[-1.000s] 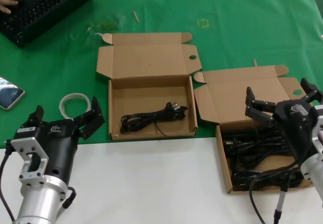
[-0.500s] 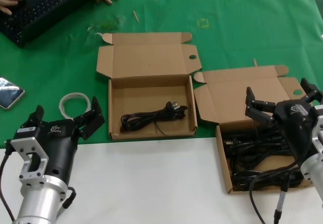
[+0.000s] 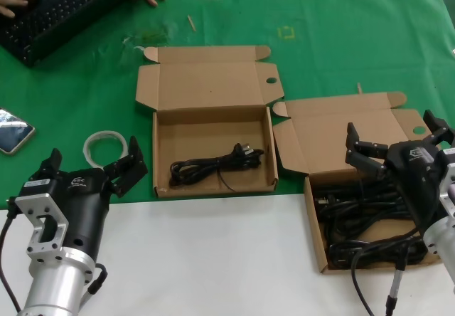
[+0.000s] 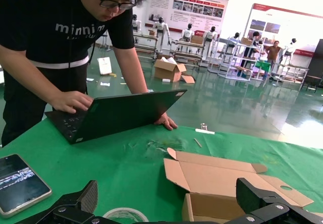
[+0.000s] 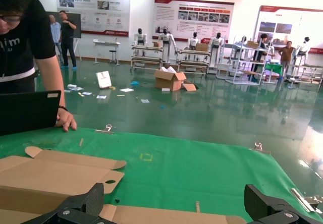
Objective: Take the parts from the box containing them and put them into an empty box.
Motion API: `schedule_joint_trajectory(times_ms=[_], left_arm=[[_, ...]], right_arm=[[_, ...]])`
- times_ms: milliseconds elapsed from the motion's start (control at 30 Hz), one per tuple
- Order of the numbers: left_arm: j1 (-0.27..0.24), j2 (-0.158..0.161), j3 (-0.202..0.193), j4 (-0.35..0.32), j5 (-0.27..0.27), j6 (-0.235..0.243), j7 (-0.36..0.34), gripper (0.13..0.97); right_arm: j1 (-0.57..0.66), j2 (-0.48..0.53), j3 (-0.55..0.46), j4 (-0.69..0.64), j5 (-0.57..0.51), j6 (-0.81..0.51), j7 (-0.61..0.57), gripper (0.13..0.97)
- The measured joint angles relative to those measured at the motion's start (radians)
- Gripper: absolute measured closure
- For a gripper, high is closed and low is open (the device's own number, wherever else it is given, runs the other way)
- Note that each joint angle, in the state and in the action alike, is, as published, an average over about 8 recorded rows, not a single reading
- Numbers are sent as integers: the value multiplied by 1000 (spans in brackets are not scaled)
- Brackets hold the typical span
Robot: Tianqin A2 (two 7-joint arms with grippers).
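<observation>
The right cardboard box (image 3: 315,223) holds a tangle of several black power cords (image 3: 355,216). My right gripper (image 3: 393,134) hovers open and empty over that box, above its hinged lid; in the right wrist view (image 5: 176,199) only green cloth and lid edge lie between its fingers. The middle cardboard box (image 3: 213,188) holds one black cord bundle (image 3: 213,164). My left gripper (image 3: 92,161) is open and empty, left of the middle box near the cloth's front edge; it also shows in the left wrist view (image 4: 169,196).
A whitish ring of tubing (image 3: 105,145) lies just beyond my left gripper. A phone (image 3: 13,131) lies at far left. A person works at a black laptop (image 3: 57,6) at the back left. White table surface runs along the front.
A person's hand has come to rest on the cloth beside the laptop at the back. Neither arm nor any cord has moved.
</observation>
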Motion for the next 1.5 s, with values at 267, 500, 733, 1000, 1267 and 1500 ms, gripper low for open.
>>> schedule_joint_trajectory(times_ms=[267, 500, 733, 1000, 1267, 1500], left_arm=[[0, 0, 0, 0, 0, 0, 0, 132], [0, 0, 0, 0, 0, 0, 0, 132], [0, 0, 0, 0, 0, 0, 0, 132], [0, 0, 0, 0, 0, 0, 0, 132], [0, 0, 0, 0, 0, 0, 0, 132], [0, 0, 0, 0, 0, 0, 0, 132]], right_arm=[[0, 0, 0, 0, 0, 0, 0, 129], [0, 0, 0, 0, 0, 0, 0, 129], [0, 0, 0, 0, 0, 0, 0, 129], [0, 0, 0, 0, 0, 0, 0, 129], [0, 0, 0, 0, 0, 0, 0, 129], [0, 0, 0, 0, 0, 0, 0, 129]])
